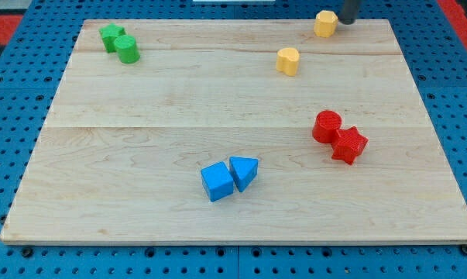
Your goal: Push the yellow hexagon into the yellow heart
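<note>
The yellow hexagon (324,23) sits at the top edge of the wooden board, right of centre. The yellow heart (288,60) lies below and to the left of it, a short gap apart. My tip (346,21) is at the view's top, just to the right of the yellow hexagon, close to it or touching it; only the lowest part of the rod shows.
A green star (111,35) and a green cylinder (127,50) touch at the top left. A red cylinder (326,126) and a red star (349,145) touch at the right. A blue cube (217,181) and a blue triangle (244,171) sit together at the bottom centre.
</note>
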{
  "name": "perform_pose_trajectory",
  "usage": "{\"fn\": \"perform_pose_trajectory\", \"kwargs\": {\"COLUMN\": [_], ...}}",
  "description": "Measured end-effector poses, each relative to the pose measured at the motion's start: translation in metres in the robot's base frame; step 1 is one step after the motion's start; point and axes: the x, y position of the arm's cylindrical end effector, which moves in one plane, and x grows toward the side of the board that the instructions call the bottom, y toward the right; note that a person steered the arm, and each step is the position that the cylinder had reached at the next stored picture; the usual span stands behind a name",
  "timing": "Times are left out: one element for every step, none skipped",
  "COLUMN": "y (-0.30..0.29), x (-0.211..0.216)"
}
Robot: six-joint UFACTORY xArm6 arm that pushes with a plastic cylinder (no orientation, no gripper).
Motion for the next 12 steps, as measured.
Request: {"fn": "perform_pose_trajectory", "kwargs": {"y": [-0.115,-0.158,-0.179,-0.220,-0.234,-0.250,-0.215,-0.161,-0.211,-0.194,-0.152,-0.100], "x": [0.005,0.009,0.021,0.040,0.057,0.081,0.116,0.127,0.111,0.101,0.112,0.114]}}
